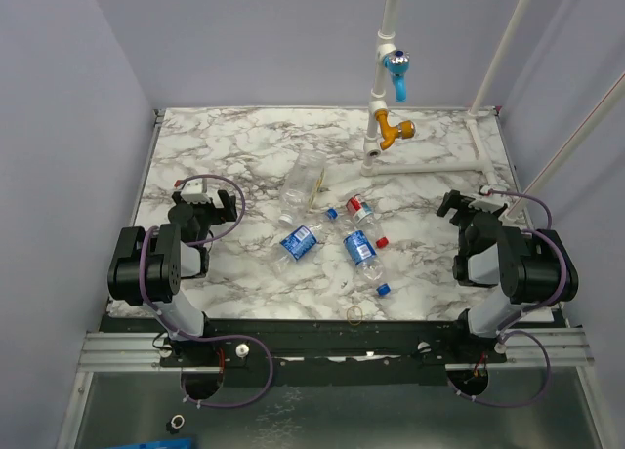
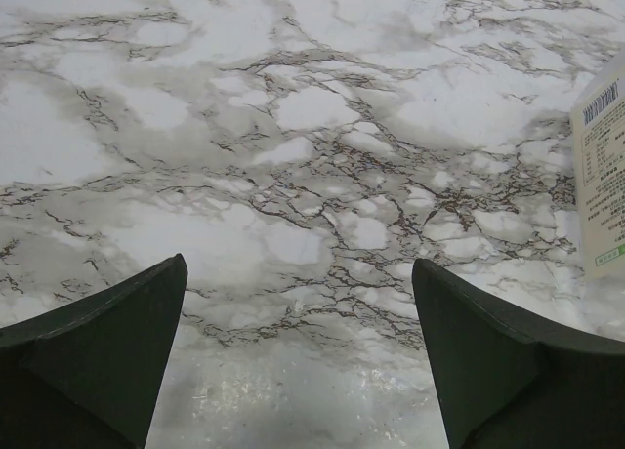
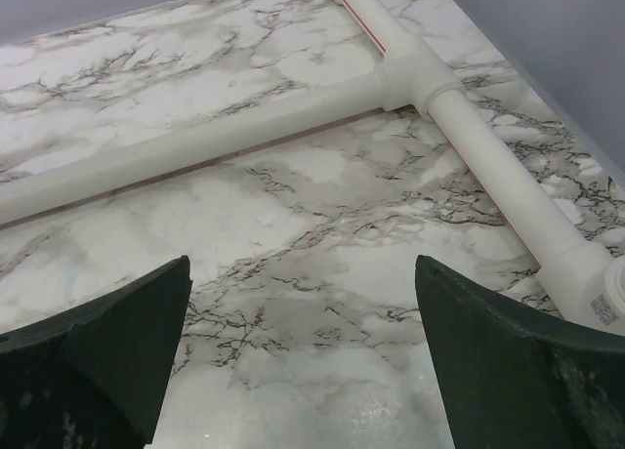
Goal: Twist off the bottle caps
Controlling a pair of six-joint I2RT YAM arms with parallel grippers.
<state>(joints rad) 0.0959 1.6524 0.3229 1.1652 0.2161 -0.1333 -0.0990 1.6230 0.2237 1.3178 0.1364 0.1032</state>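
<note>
The bottles (image 1: 299, 241) are found lying on their sides at the middle of the tabletop (image 1: 234, 137), between the two arms. Caps (image 1: 384, 289) are seen at their necks: blue on the two blue-labelled ones, red on the red-labelled one. A wider clear bottle (image 1: 305, 179) lies just behind them. A rubber band (image 1: 354, 314) lies near the front edge. The left hand (image 2: 298, 273) is spread over bare marble, well apart from the bottles. The right hand (image 3: 303, 273) is likewise spread, nothing held, near a white pipe (image 3: 195, 142).
</note>
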